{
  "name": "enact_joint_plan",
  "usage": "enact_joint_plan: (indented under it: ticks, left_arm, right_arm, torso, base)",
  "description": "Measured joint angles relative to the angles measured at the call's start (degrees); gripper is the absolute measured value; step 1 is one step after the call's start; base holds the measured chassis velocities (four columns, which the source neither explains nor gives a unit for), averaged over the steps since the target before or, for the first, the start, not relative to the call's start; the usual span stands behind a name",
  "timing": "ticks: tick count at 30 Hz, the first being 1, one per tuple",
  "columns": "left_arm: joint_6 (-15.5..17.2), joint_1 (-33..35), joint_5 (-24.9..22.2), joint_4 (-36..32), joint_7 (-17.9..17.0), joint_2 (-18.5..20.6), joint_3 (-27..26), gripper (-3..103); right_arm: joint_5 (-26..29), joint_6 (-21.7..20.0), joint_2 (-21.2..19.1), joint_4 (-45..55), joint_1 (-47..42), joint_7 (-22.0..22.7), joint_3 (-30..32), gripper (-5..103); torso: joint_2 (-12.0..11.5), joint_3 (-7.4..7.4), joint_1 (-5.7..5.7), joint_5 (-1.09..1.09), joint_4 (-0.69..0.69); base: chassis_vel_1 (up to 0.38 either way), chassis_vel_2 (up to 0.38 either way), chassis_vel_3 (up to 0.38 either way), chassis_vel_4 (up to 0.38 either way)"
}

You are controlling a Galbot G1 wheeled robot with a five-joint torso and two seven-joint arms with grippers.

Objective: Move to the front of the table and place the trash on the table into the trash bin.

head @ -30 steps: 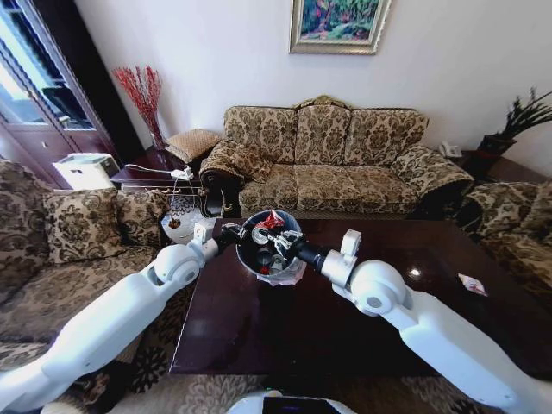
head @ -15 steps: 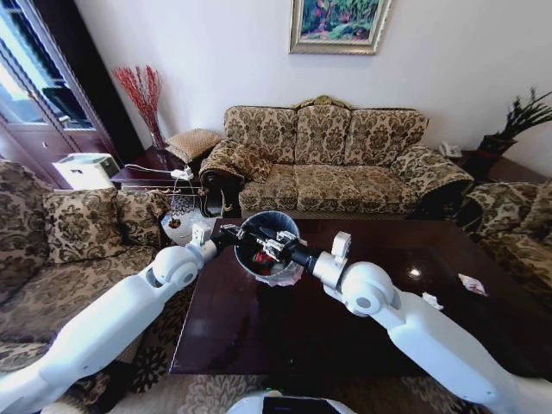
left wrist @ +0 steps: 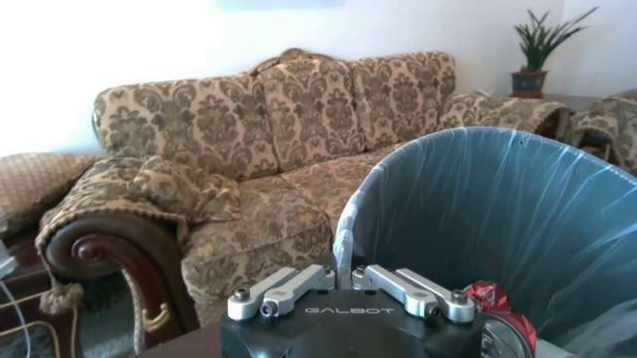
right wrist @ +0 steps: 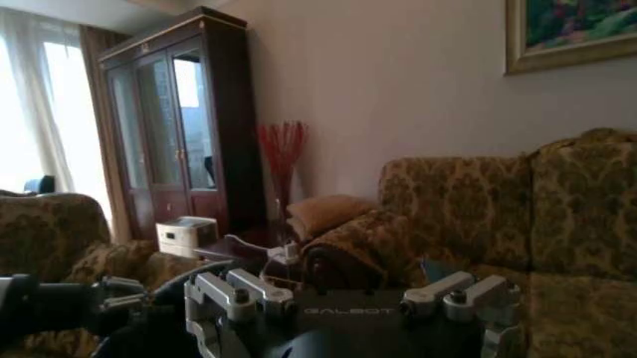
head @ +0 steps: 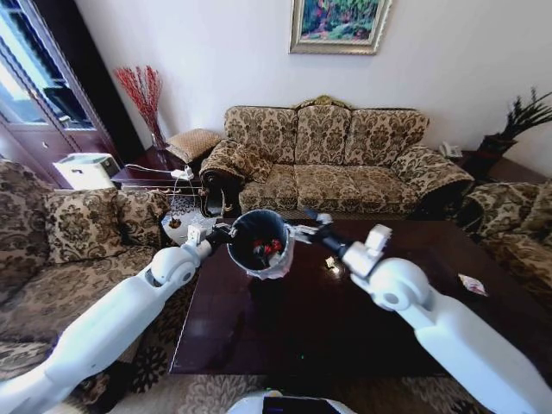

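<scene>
Right gripper (head: 309, 226) has pulled out of the trash bin (head: 259, 244) since half a sec ago — fingers spread, empty. Left gripper (head: 226, 234) pinches bin rim at table (head: 285, 319) far-left corner — red trash (head: 269, 247) inside, wrapper (head: 472, 284) on table, right side.

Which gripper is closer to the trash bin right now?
Left. The left gripper is clamped on the trash bin rim at its left side; the right gripper, open, sits just off the rim's right side.
</scene>
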Motion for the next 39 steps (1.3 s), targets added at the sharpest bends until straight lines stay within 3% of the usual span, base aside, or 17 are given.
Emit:
enact_joint_plan:
  ticks: [2,5,6,9,13,17,29,34,39]
  left_arm:
    - [0.0,0.4,0.0,-0.02,-0.29,-0.18,-0.42,2]
    - [0.0,5.06,-0.06,-2.36,-1.57,-0.22,-5.81,2]
    - [0.0,5.06,-0.06,-2.36,-1.57,-0.22,-5.81,2]
    - [-0.15,12.47,-0.09,-5.25,-1.72,0.83,-12.82,2]
    - [-0.58,15.59,-0.06,-5.92,-1.05,1.5,-15.67,2]
    - [-1.07,16.76,-0.1,-6.45,-0.72,1.66,-16.6,2]
    - [-2.53,17.33,0.02,-7.22,-0.86,1.92,-16.62,2]
    - [-2.96,17.89,0.44,-7.78,-1.85,1.67,-16.22,2]
    - [-2.49,18.92,0.44,-8.67,-2.64,1.83,-16.72,2]
  right_arm:
    - [-0.89,0.9,0.34,-0.76,-1.06,0.84,0.83,100]
    - [-7.78,2.74,3.45,-3.52,-4.48,3.81,2.23,100]
    - [-7.78,2.74,3.45,-3.52,-4.48,3.81,2.23,100]
    - [-14.29,1.61,8.28,-6.8,-7.22,5.73,2.55,100]
    - [-19.48,0.68,11.17,-9.21,-10.66,6.97,3.59,100]
    - [-21.36,0.52,12.96,-10.77,-12.14,7.98,3.91,100]
    - [-24.28,-1.48,15.67,-14.52,-12.96,11.91,3.96,100]
    - [-25.3,-3.48,17.09,-20.93,-12.12,15.03,4.05,100]
    - [-26.27,-1.35,19.61,-29.75,-9.9,13.58,4.1,100]
  torso:
    - [0.0,0.0,0.0,-0.02,0.0]
    - [0.0,0.0,0.01,0.01,-0.01]
    - [0.0,0.0,0.01,0.01,-0.01]
    - [0.0,0.0,-0.01,0.01,0.07]
    - [0.01,-0.01,-0.02,-0.03,0.05]
    - [0.01,-0.01,-0.01,-0.02,0.0]
    - [0.01,-0.01,0.0,-0.02,0.02]
    - [-0.01,0.02,0.06,-0.02,0.02]
    - [0.0,0.0,-0.02,-0.01,0.02]
  base:
    - [0.0,0.0,0.0,0.0]
    - [0.0,0.0,0.0,0.0]
    - [0.0,0.0,0.0,0.0]
    - [0.0,0.0,0.0,0.0]
    - [0.0,0.0,0.0,0.0]
    - [0.0,0.0,0.0,0.0]
    - [-0.063,0.063,0.058,-0.055]
    - [-0.047,0.051,0.058,-0.06]
    - [0.0,0.0,0.0,0.0]
